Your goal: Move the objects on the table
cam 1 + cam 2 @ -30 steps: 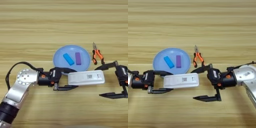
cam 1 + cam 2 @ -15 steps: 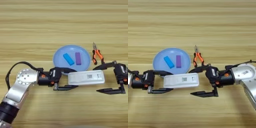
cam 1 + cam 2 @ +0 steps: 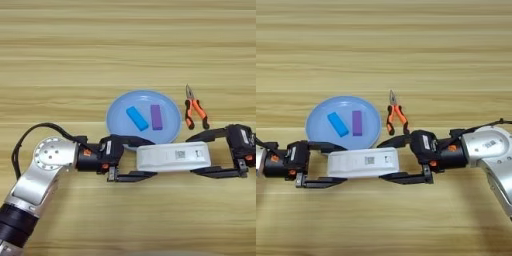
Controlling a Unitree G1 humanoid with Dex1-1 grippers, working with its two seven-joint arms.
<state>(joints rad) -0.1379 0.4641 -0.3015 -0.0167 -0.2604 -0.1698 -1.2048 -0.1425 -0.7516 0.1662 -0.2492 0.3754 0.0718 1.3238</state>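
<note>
**Two end effectors bracket the white bar**

The white bar [image 3: 362,163] is held above the table [image 3: 125,45] by the left end effector, with an end effector at each end. The left end effector [image 3: 131,159] has its fingers apart, one above the bar's left end and one below it, so that end sits between them. The right end effector [image 3: 398,160] is likewise spread, its upper finger over the bar's right end and its lower finger running along the near edge. Whether the right end effector actually touches the bar I cannot tell.

The pliers [image 3: 395,116] lie just beyond the right end effector, close to its upper finger. The blue plate [image 3: 116,116], holding a blue block [image 3: 136,118] and a purple block [image 3: 156,116], sits just behind the left end effector's upper finger, its near rim partly hidden by the bar.

Risks from here, as I judge them: if one side pushes before the other, the bar could pivot and swing over the plate. A level sweep by the right end effector's upper finger would likely clear the pliers. Lifting with uneven grip could let the long bar tilt and drop.
</note>
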